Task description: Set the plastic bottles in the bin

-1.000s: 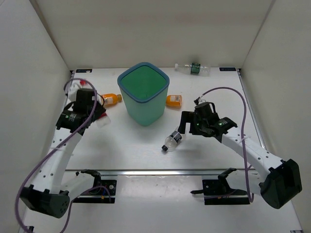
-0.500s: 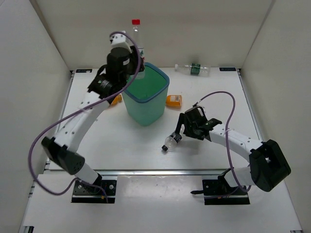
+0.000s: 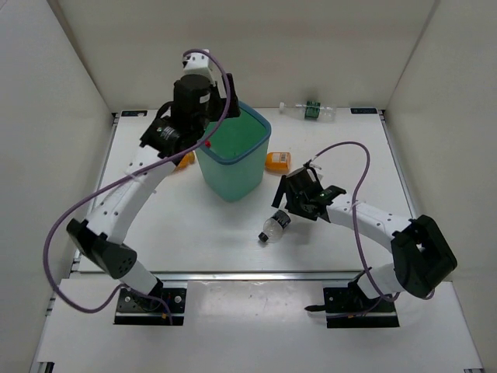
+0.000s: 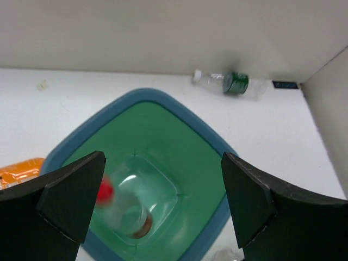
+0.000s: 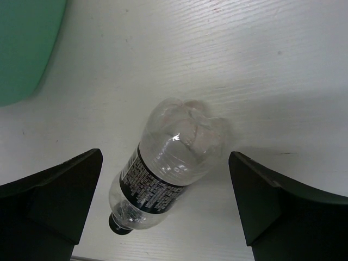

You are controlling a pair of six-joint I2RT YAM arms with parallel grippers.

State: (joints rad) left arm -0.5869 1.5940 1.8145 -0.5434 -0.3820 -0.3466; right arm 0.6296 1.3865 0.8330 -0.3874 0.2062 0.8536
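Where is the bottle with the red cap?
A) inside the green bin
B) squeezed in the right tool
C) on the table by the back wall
A: the red-capped bottle shows blurred inside the bin, under the open left tool.

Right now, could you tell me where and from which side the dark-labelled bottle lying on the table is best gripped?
Probably across its labelled middle, from straight above: the dark-labelled bottle lies on its side, that band is straight-walled, and the right gripper hangs over it, jaws open either side.
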